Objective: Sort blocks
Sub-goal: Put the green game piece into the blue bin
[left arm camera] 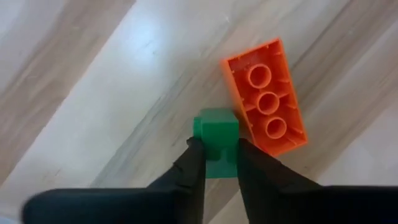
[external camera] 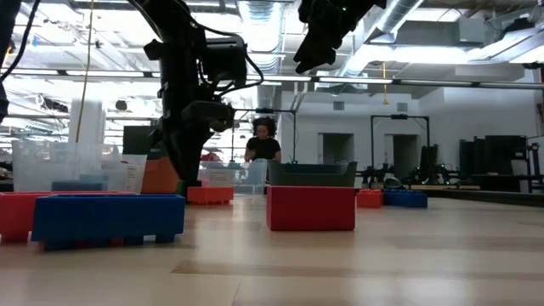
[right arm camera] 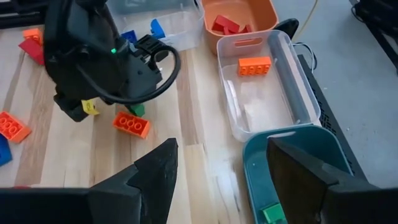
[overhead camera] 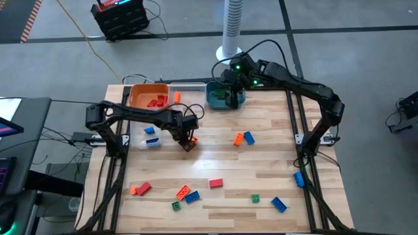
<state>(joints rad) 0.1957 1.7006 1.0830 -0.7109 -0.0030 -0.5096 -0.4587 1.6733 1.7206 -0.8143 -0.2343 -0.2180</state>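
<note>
left claw [left arm camera: 214, 155] pinching green block [left arm camera: 216, 134], beside orange block [left arm camera: 266, 96]

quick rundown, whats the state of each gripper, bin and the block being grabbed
left gripper: shut on green block, at the table
orange block: flat, studs down, beside the green block
right gripper: open, above teal bin
orange bin: holds red blocks
clear bin: holds one orange block

Left pincer [left arm camera: 214, 152] points down with fingers seemingly pinched, while right pincer [right arm camera: 217, 171] hangs spread wide.
</note>
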